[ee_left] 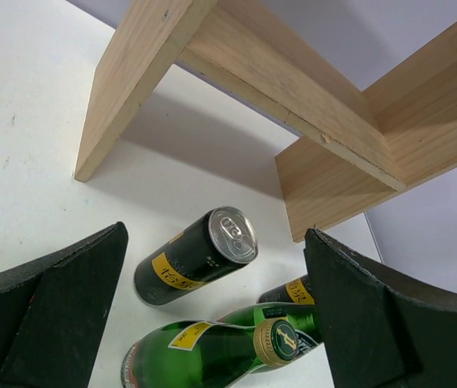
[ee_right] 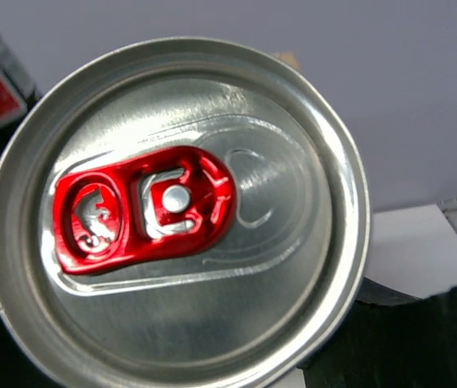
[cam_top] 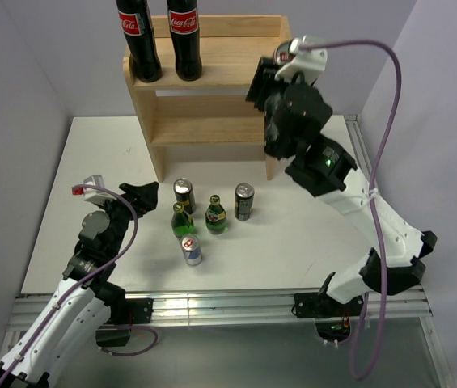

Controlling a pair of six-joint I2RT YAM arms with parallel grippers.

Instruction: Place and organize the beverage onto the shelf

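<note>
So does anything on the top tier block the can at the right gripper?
Nothing visible does. The cola bottles stand at the top tier's left end; right of them it is bare up to the right gripper and can, which hide the corner.

Bright, even light leaves glare on the can (ee_right: 176, 220).
</note>
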